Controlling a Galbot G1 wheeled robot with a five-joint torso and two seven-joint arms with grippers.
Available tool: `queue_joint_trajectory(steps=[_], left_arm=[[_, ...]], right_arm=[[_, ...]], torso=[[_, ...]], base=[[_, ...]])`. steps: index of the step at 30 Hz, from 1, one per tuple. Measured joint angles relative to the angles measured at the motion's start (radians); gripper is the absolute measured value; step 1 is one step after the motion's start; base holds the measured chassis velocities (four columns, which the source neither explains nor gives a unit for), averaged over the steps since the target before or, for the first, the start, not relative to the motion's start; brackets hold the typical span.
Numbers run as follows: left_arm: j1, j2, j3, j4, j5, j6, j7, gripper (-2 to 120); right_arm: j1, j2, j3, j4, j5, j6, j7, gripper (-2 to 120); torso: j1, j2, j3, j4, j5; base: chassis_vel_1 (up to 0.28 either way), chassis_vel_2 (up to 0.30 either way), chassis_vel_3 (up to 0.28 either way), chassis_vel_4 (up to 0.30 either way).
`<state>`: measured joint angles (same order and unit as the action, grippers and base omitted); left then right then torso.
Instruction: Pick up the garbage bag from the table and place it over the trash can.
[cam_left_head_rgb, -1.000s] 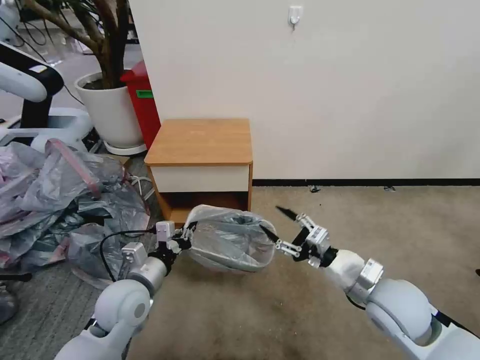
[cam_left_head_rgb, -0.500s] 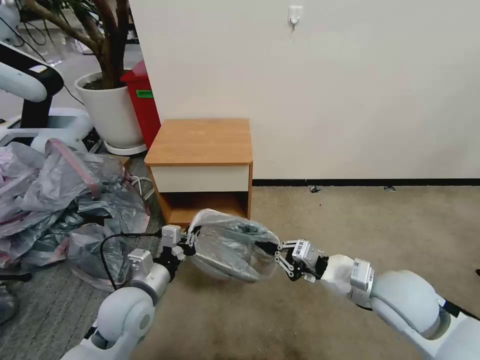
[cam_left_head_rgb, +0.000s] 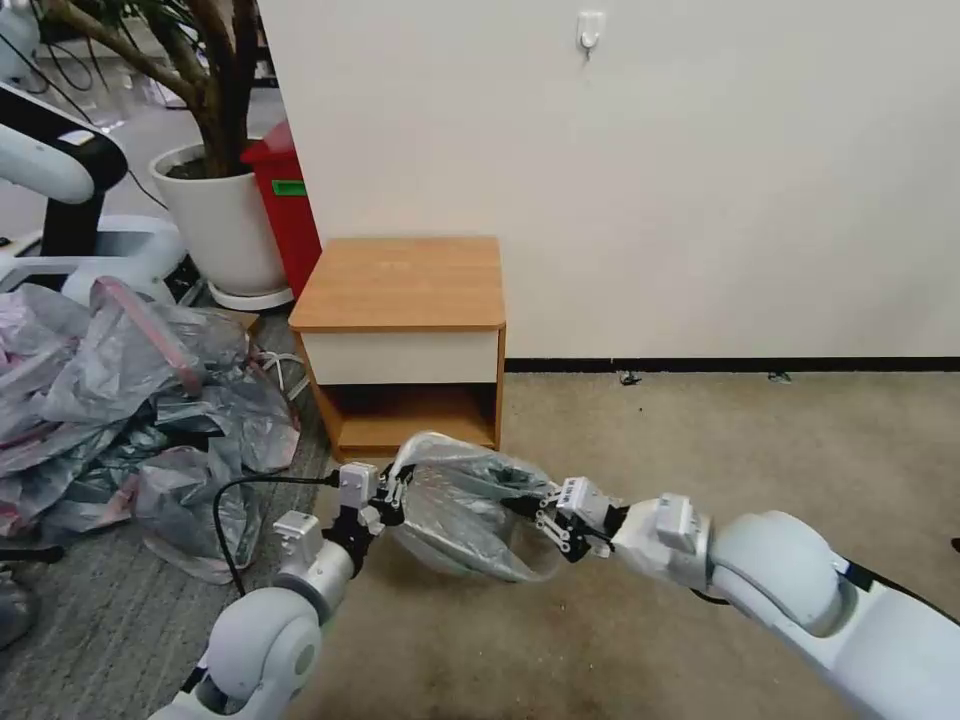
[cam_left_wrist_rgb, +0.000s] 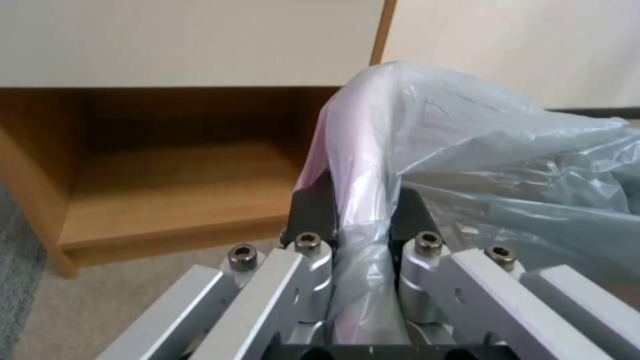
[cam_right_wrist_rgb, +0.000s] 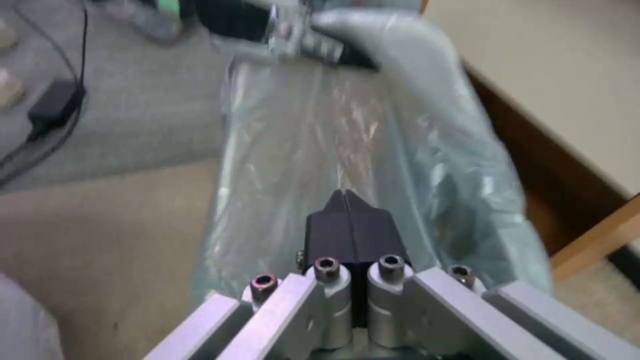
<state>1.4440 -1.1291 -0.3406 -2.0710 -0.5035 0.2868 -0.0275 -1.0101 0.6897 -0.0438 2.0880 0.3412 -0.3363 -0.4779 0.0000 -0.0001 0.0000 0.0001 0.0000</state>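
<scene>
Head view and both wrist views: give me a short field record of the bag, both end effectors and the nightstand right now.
bag: thin translucent grey plastic garbage bag with pink rim band, hanging from the left arm above the carpet
left end effector: shut on the bag's pink rim
right end effector: shut on nothing, at the bag's mouth
table: light-brown wooden nightstand, top bare, behind the bag

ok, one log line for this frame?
left hand: shut on garbage bag rim | right hand: shut on nothing, at bag's mouth | bag: hanging from left hand, before table
</scene>
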Motion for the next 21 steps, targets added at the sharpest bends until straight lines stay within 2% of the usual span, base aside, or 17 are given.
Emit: queue_joint_trajectory(steps=[2, 7, 21], left_arm=[[-0.007, -0.012, 0.011, 0.012, 0.015, -0.001, 0.001, 9], [-0.015, -0.027, 0.023, 0.028, 0.03, -0.003, 0.005, 9], [-0.021, -0.046, 0.042, 0.051, 0.052, -0.014, 0.011, 9]], right_arm=[[0.083, 0.0, -0.087, -0.036, -0.003, -0.057, 0.001, 0], [0.175, 0.021, -0.172, -0.088, -0.003, -0.105, 0.01, 0], [0.323, 0.081, -0.317, -0.196, -0.005, -0.143, 0.024, 0]], torso=[[0.0, 0.0, 0.0, -0.0001, 0.0001], [0.0, 0.0, 0.0, 0.0, 0.0], [0.0, 0.0, 0.0, 0.0, 0.0]], base=[[0.0, 0.0, 0.0, 0.0], [0.0, 0.0, 0.0, 0.0], [0.0, 0.0, 0.0, 0.0]])
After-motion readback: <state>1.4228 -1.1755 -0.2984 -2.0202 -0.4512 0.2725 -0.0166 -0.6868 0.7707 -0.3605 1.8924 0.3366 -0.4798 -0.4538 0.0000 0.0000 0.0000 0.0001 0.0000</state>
